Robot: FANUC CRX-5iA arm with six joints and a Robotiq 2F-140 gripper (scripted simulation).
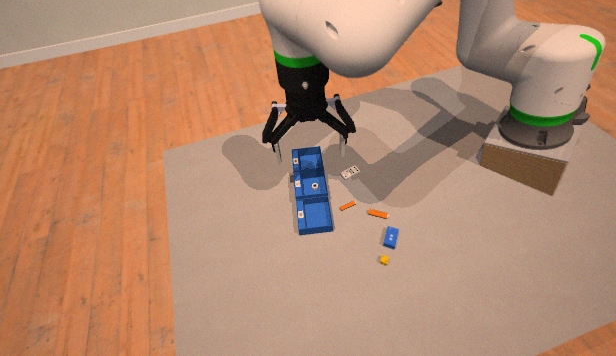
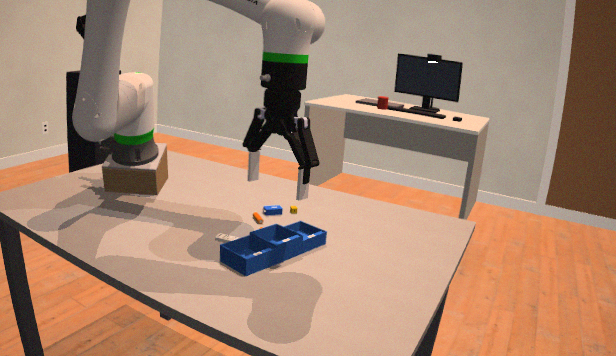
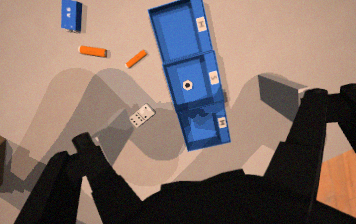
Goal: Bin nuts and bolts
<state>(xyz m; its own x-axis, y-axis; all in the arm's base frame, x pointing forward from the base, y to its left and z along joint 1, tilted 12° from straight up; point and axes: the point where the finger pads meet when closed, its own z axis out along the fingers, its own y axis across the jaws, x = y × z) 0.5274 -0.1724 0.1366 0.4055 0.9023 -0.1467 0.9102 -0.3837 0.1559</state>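
Three blue bins stand in a row on the table. The middle bin (image 1: 321,191) (image 3: 200,67) (image 2: 276,236) bears the label S and holds a small grey nut (image 1: 315,185) (image 3: 188,85), which lies flat on its floor. The bins at either end look empty. My gripper (image 1: 310,155) (image 2: 277,184) is open wide and empty. It hangs well above the far end of the bin row, touching nothing.
Beside the bins lie a white domino (image 1: 350,171) (image 3: 142,115), two orange sticks (image 1: 347,205) (image 1: 378,213) (image 3: 93,51), a blue brick (image 1: 391,237) (image 3: 71,14) and a small yellow block (image 1: 384,259) (image 2: 294,209). The robot's base (image 1: 540,130) stands on a wooden block at the table's corner.
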